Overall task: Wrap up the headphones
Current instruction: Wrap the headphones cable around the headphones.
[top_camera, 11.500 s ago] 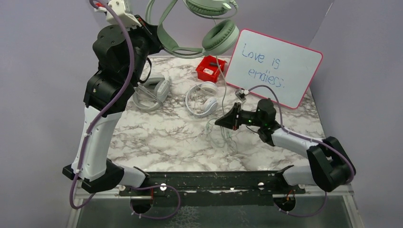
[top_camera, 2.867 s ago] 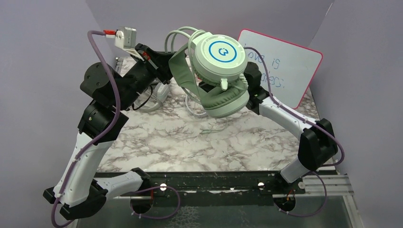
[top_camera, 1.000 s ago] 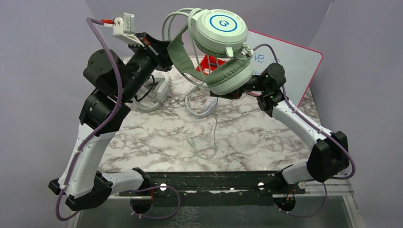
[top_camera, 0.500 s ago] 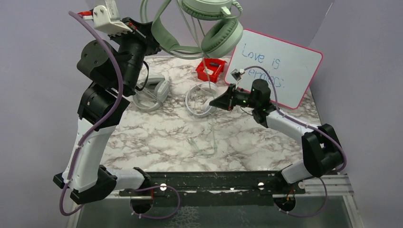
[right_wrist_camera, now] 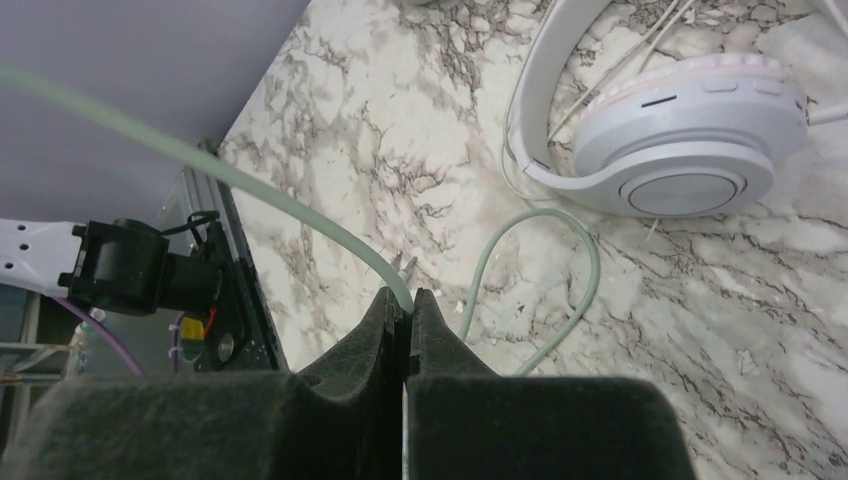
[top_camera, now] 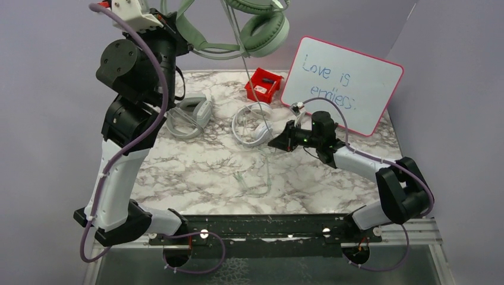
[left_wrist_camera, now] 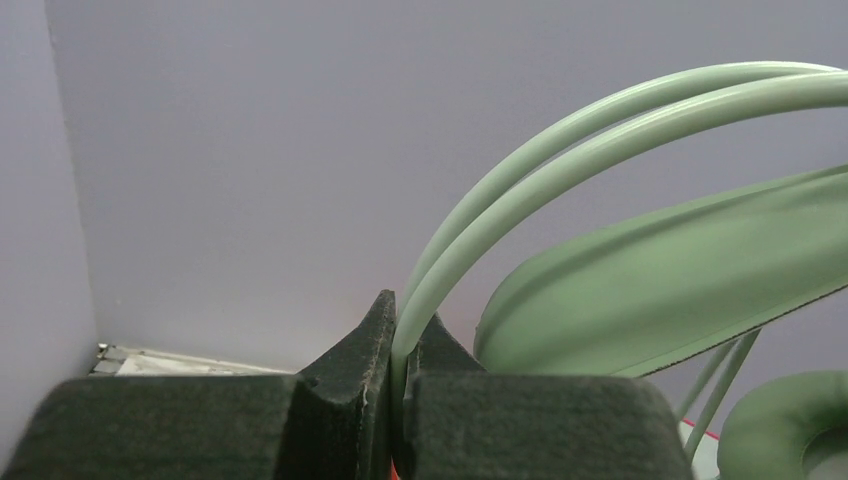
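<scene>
Headphones (top_camera: 264,29), the mint pair, hang high over the table (top_camera: 196,172), headband (left_wrist_camera: 600,130) clamped in my left gripper (left_wrist_camera: 397,322); my right gripper (right_wrist_camera: 405,300) pinches their cable (right_wrist_camera: 230,175) low down; wrapping looks barely begun, with loose cable left.

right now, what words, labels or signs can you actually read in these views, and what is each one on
"Love is", with a cramped second line that looks like "endless.": blue handwriting on the pink-edged whiteboard.
Red bin: a white patch inside, too small to read.
White headphones: small marks on the cup edge, nothing legible.
No other text shows.
</scene>
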You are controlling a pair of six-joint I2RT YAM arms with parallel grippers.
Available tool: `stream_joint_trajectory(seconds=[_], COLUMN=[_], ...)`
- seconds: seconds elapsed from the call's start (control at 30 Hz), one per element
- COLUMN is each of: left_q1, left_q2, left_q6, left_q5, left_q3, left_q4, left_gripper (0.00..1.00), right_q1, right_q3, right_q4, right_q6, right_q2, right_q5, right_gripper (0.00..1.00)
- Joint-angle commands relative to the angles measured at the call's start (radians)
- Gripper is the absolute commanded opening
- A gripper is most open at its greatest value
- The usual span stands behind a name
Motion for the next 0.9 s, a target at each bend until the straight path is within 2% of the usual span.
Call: stream_joint_trajectory(seconds=[0.0, 0.23, 0.5, 0.67, 0.87], left_q1=[-0.003, -0.003, -0.001, 0.014, 0.064], left_q2=[0.014, 0.104, 0.175, 0.194, 0.205], left_q6=[0.050, 0.039, 0.273, 0.308, 0.335], left_q5=[-0.112, -0.157, -0.281, -0.281, -0.290], left_q3=[0.026, 0.035, -0.009, 0.019, -0.008], left_q4=[0.233, 0.281, 0.422, 0.411, 0.421], left_gripper=[0.00, 0.00, 0.00, 0.00, 0.00], right_q1=[0.006, 0.057, 0.069, 0.070, 0.070], right_q3=[-0.031, -0.035, -0.044, -0.066, -0.078], right_q4=[-0.073, -0.149, -0.319, -0.489, -0.563], right_q6=[-0.063, -0.099, -0.120, -0.189, -0.211], right_q2=[-0.057, -0.122, -0.320, -0.444, -0.559], right_q5=[0.017, 0.007, 0.019, 0.149, 0.068], right_gripper=[0.01, 0.01, 0.01, 0.01, 0.00])
